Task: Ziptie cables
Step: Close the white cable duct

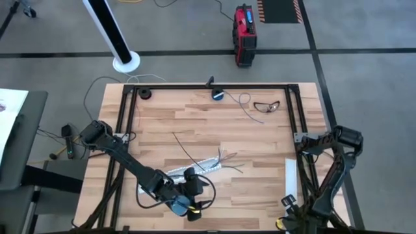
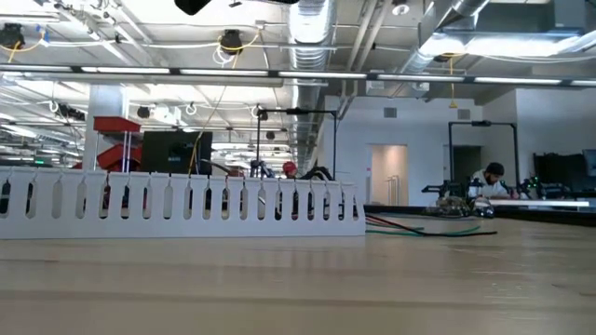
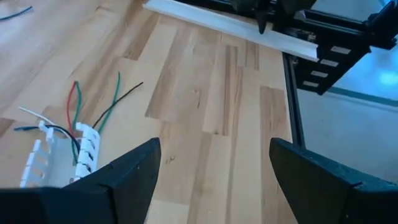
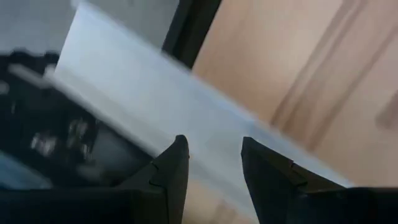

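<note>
Cables [image 1: 227, 162] lie mid-tabletop, a straggly fan of thin wires spilling from the right end of a white slotted strip [image 1: 195, 167] w/ loose ends toward the right; in the left wrist view we see red, green, dark & white strands [image 3: 81, 112] running out of that strip [image 3: 62, 155] onto bare wood. Left arm reaches from the tabletop's [image 1: 260, 136] left edge diagonally toward the front centre, elbow low, wrist ending just in front of the strip. Left tool [image 1: 188, 207] sits at the front edge beside the strip's near end; its fingers [image 3: 134, 171] stand wide apart w/ nothing between them, only wood showing in the gap. Right arm is folded back at the right edge, tool [image 1: 289, 205] near the front right corner over a second white strip [image 1: 290, 177]. Right wrist view gives its fingers [image 4: 171, 168] a narrow gap, part open, holding nothing, w/ a pale flat strip [image 4: 155, 106] blurred beyond them. Low view shows a dark bit of a tool at its top edge & the slotted strip [image 2: 177, 200] side-on w/ green, red & dark wires [image 2: 428, 228] trailing right of it, plus a person [image 2: 492, 179] seated far back in the room. High view alone shows a small round blue-black device [image 1: 218, 95] & its pale cord [image 1: 250, 112] by the far edge, well apart from the cables.
</note>
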Robot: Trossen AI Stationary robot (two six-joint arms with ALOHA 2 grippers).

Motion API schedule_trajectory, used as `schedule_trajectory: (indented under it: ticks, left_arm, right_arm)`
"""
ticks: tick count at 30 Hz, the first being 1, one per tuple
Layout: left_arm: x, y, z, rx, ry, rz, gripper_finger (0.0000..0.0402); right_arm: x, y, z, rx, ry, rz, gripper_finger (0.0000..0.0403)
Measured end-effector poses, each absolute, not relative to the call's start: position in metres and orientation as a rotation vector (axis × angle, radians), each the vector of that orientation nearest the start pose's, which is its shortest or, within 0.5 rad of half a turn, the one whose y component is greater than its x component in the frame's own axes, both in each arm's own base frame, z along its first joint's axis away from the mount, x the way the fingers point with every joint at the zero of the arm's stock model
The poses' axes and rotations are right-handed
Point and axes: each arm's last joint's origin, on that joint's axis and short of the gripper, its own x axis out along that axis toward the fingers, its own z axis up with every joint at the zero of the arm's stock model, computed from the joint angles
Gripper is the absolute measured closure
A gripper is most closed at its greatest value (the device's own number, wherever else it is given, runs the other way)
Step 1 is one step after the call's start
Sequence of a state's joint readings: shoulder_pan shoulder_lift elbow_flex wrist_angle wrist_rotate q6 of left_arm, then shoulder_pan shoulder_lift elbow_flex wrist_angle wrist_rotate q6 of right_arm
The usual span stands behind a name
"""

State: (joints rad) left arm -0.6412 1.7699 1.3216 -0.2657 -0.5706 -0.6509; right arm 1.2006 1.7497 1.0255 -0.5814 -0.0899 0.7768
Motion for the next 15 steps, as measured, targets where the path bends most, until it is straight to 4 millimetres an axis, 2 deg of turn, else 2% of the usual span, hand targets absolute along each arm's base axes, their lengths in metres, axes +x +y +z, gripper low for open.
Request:
schedule_trajectory:
  ticks: [6, 9, 11, 15]
  left_arm:
    - [0.315, -0.227, 0.25, -0.284, 0.576, 0.12, 0.0106]
    - [0.312, -0.232, 0.249, -0.289, 0.582, 0.111, 0.0106]
    - [0.309, -0.235, 0.249, -0.301, 0.583, 0.107, 0.0106]
    - [0.305, -0.24, 0.249, -0.309, 0.58, 0.106, 0.0106]
  right_arm:
    - [0.131, 0.309, 0.134, -0.004, 1.405, 0.523, 0.0262]
    - [0.152, 0.306, 0.127, 0.023, 1.359, 0.44, 0.0262]
    - [0.175, 0.295, 0.125, 0.037, 1.333, 0.358, 0.0262]
    - [0.222, 0.257, 0.124, 0.069, 1.291, 0.171, 0.0267]
